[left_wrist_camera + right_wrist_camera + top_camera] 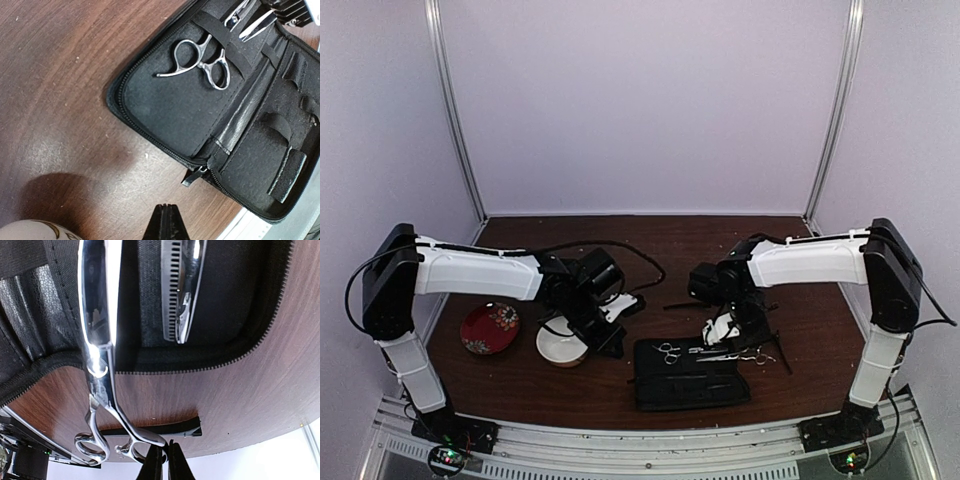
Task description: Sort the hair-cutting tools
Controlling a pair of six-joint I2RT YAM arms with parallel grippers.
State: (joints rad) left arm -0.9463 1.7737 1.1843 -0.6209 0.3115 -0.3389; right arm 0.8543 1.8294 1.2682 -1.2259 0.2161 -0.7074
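**Base:** What's on your screens?

**Operator:** Dark wood table (650, 250), white walls round it. Left to right I log one red plate (488, 328), one white bowl (560, 347) and one open black pouch (690, 388). My left gripper (166, 224) hangs near the bowl, fingertips pressed together, empty.

**Base:** Tool count? Progress?

**Operator:** Two silver scissors.
- The first scissors (202, 62) sits under the pouch's elastic strap. I call that one filed.
- The second scissors (97, 390) is only half in, blade over the lining and rings out over the wood past the zip.

Two thin black sticks.
- The far stick (685, 306) is on the table behind the pouch.
- The near stick (150, 429) crosses under the second scissors' handle.
- Neither is stowed.

My right gripper (163, 462) holds the second scissors by one of those rings, fingertips all but touching. I judge it about a third done, with one scissors to seat and two sticks to place.
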